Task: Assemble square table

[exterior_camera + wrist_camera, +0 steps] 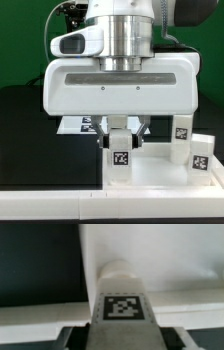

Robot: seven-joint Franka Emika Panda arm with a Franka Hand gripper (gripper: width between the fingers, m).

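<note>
The arm hung low over the black table (25,130), its broad white gripper body filling the middle of the exterior view. The gripper (121,150) pointed straight down, its two dark fingers (106,142) set narrow on either side of a short white leg (121,158), and the leg's upper end sat between them, so the jaws looked closed on it. That leg stood upright with its black-and-white tag facing the camera, its lower part over the white tabletop (150,182), whose raised rim ran along the front edge of the scene. Whether the leg's foot touched the tabletop surface could not be told from this angle. In the wrist view the same leg (122,303) ran out from between the finger pads (78,335), tag up, its rounded end lying over the pale tabletop (180,263) near an edge where white met the dark table. Two more legs (200,153) stood upright just beside each other toward the exterior view's right, on or at the tabletop's right side, one partly behind the other, both showing tags. Behind the gripper, partly hidden by it, the marker board (78,124) lay flat on the table with its tags showing. A green backdrop (20,40) closed off the rear.
</note>
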